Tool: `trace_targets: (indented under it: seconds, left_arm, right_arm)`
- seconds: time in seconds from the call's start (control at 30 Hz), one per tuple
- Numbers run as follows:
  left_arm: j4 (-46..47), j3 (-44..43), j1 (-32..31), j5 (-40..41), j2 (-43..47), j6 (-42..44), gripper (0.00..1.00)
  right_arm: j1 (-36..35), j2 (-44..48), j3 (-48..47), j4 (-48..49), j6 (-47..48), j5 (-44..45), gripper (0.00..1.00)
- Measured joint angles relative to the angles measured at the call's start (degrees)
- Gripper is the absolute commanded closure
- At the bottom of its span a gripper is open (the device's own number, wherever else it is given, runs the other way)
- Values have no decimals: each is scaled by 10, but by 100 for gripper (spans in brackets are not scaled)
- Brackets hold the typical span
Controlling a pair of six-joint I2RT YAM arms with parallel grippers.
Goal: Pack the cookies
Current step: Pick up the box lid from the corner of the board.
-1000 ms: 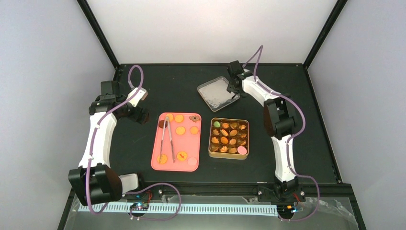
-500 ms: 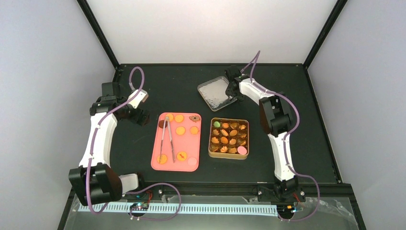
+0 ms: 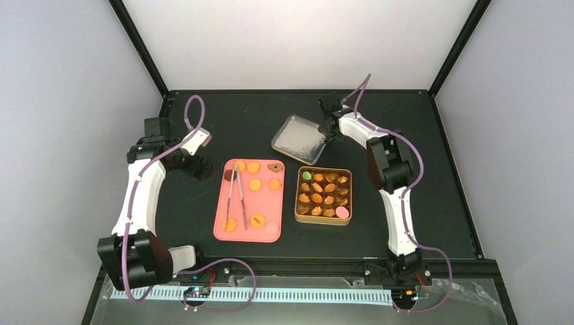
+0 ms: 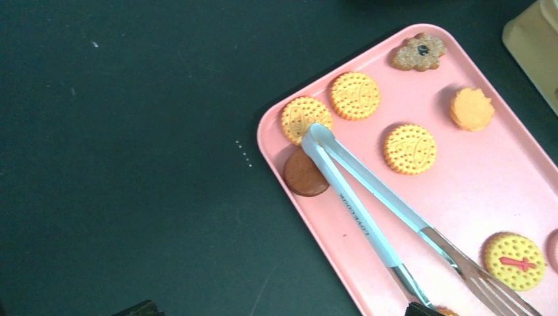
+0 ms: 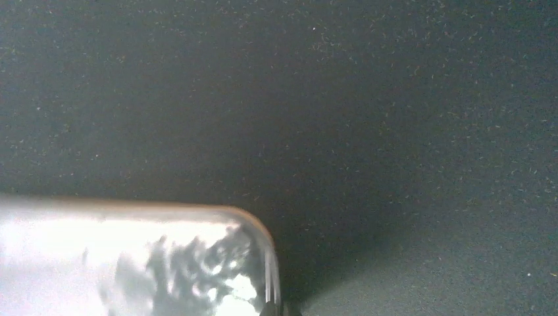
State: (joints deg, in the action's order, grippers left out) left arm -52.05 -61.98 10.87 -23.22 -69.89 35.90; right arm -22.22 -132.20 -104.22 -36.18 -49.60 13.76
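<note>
Several round cookies [image 3: 255,184] lie loose on a pink tray [image 3: 220,217], mostly orange, with one dark brown cookie [image 4: 305,174] at its corner. More cookies fill the golden tin [image 3: 298,196] to the tray's right. Behind the tin, the silver lid [image 3: 298,139] sits tilted, and my right gripper [image 3: 329,128] is shut on its right rim. The right wrist view shows the shiny lid [image 5: 131,263] with my right gripper [image 5: 279,311] pinching its edge. My left gripper [image 3: 202,169] hovers open by the tray's far left corner; its own view shows the left gripper [image 4: 281,309] over the tray edge, holding nothing.
Metal tongs [image 4: 368,197] with pale blue handles lie lengthwise on the pink tray [image 4: 460,204] among the cookies. The black table [image 3: 433,203] ends in a raised frame, with grey walls close on both sides.
My right gripper has closed on the lid's rim, and the lid has shifted left and tipped up. The left gripper has edged slightly toward the tray.
</note>
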Motion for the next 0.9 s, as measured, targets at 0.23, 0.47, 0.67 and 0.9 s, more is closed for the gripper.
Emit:
trace_targets:
  seconds: [0.23,0.47,0.67,0.9]
  left_arm:
    - [-28,0,0,-52,-19,8,1]
    - [-37,-1,-2,-139,-45,9,1]
    - [-35,-55,-29,-196,-117,-24,1]
    - [-23,-133,-73,-254,-185,-68,1]
  right_arm:
    - [1,58,109,99,0,-12,99]
    - [1,151,207,207,19,-24,99]
    - [-3,263,313,314,45,-36,99]
    - [-15,370,420,396,79,-74,99]
